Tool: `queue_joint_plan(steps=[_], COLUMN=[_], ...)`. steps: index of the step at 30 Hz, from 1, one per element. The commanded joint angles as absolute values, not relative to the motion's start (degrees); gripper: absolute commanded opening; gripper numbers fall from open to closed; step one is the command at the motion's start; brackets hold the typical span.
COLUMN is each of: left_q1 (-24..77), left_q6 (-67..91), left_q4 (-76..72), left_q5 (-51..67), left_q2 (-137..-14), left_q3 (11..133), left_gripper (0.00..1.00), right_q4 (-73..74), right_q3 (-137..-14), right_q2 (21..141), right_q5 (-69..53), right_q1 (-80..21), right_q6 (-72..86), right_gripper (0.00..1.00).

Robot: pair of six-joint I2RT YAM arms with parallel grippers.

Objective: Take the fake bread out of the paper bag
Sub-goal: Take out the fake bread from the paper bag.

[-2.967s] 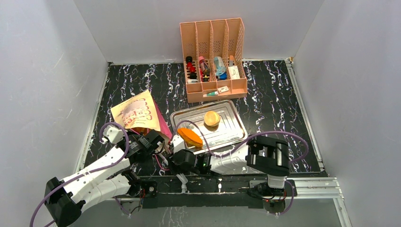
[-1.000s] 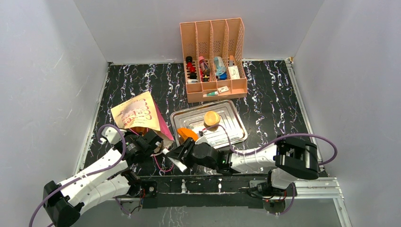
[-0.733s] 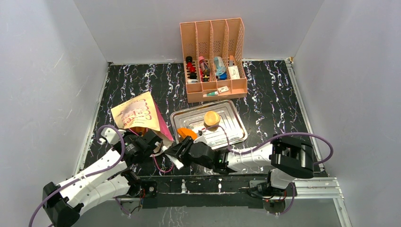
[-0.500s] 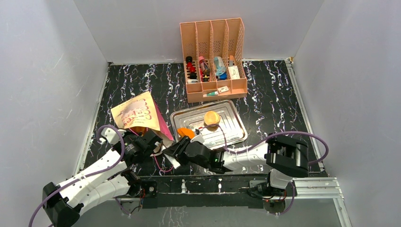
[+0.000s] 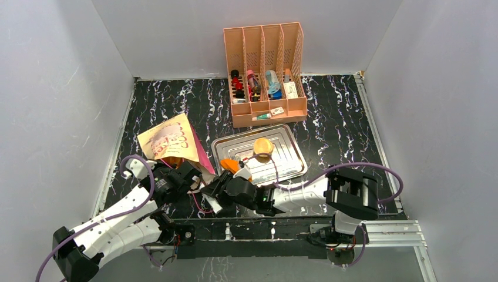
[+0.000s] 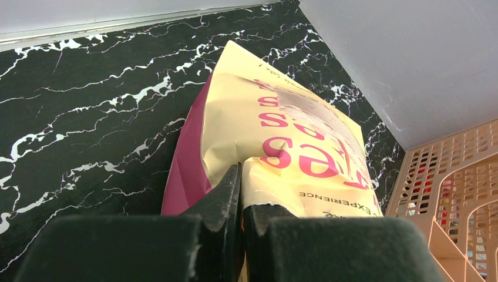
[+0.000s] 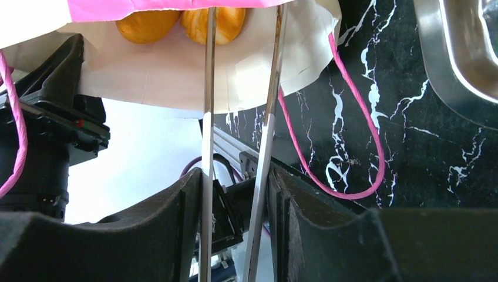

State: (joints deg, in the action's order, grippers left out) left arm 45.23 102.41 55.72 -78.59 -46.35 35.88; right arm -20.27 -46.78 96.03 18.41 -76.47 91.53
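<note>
On the black marbled table [image 5: 329, 117], boxed by grey walls [image 5: 59, 88], the paper bag [image 5: 170, 141] lies at left, its mouth edge clamped in the left gripper [image 6: 241, 194]; bread [image 7: 176, 20] shows inside. The right gripper [image 5: 210, 192], jaws apart and empty, has risen and turned near that mouth, its orange loaf [image 5: 231, 165] now on the tray.

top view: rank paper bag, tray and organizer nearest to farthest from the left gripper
1. Paper bag: its edge is pinched in the left gripper, front left.
2. Tray: to the gripper's right, mid-table.
3. Organizer: farthest, at the back beyond the tray.
</note>
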Motion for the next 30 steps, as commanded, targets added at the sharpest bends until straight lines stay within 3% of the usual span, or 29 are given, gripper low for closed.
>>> queue_joint_plan(steps=[1,26,28,30], left_q1=[45.4,45.4,45.4,45.4], left_q6=[102.4,102.3,102.3,102.2], left_q4=[56.2,56.1,56.1,56.1], left_q5=[-79.5,-79.2,-79.3,-79.3], left_q2=[-45.4,-45.6,-45.6,-45.7], left_q3=[37.0,37.1,37.1,37.2], left_gripper=[0.00,0.00,0.00,0.00], right_q4=[-20.6,-25.5,-27.2,-28.8], right_q3=[-45.9,-51.1,-50.7,-49.9], right_q2=[91.7,103.7,103.9,103.5], right_q5=[19.7,18.9,18.3,17.7], right_q1=[-77.6,-71.9,-71.6,-71.5], right_q6=[91.1,85.8,85.3,85.0], right_gripper=[0.40,0.43,0.38,0.22])
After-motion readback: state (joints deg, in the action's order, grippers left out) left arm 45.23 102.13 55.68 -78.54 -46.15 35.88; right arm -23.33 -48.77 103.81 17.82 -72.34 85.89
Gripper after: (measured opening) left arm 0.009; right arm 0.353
